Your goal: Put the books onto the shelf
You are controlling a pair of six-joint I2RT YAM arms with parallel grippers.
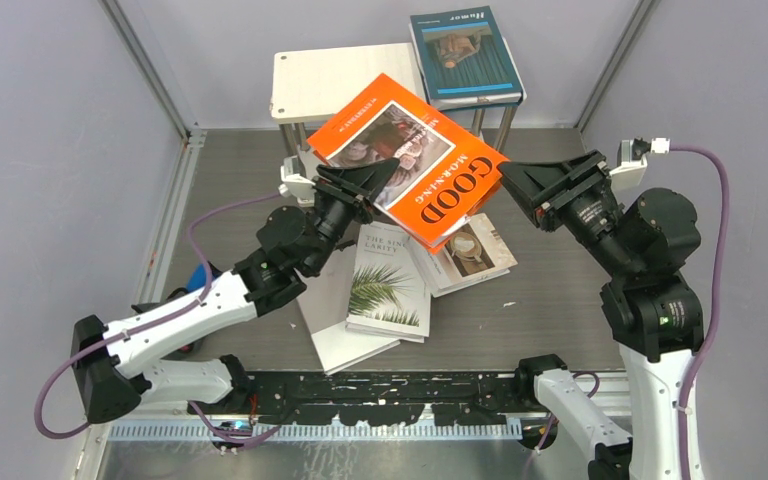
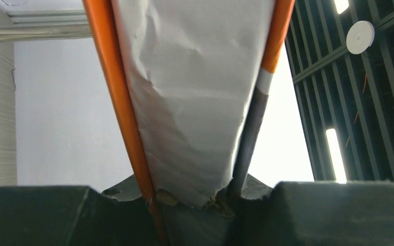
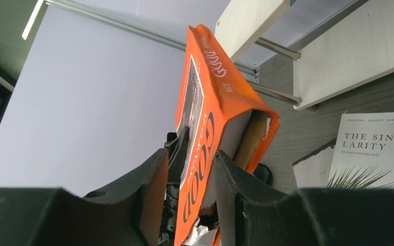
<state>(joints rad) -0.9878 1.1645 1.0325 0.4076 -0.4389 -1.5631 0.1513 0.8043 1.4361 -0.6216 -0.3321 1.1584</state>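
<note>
The orange "GOOD" book (image 1: 410, 165) is being pinched aloft by the left gripper (image 1: 375, 180) at 9 o'clock while the right gripper (image 1: 516, 185) at 3 o'clock is still part open at its edge, with the shelf (image 1: 330, 80) lying at 12.

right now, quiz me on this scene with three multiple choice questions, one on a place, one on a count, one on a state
1. Where is the teal book?
A. leaning on a side wall
B. on the top board of the shelf
C. on the shelf's lower board

2. How many books lie on the table?
A. one
B. five
C. three

3. The orange book is
A. held off the table by the left gripper
B. flat on the table
C. standing on the shelf

Key:
1 B, it lies flat at the top board's right end in the top view.
2 C, the palm-leaf book, cup-photo book and grey-white book lie there.
3 A, the fingers clamp its edge in mid-air.
</note>
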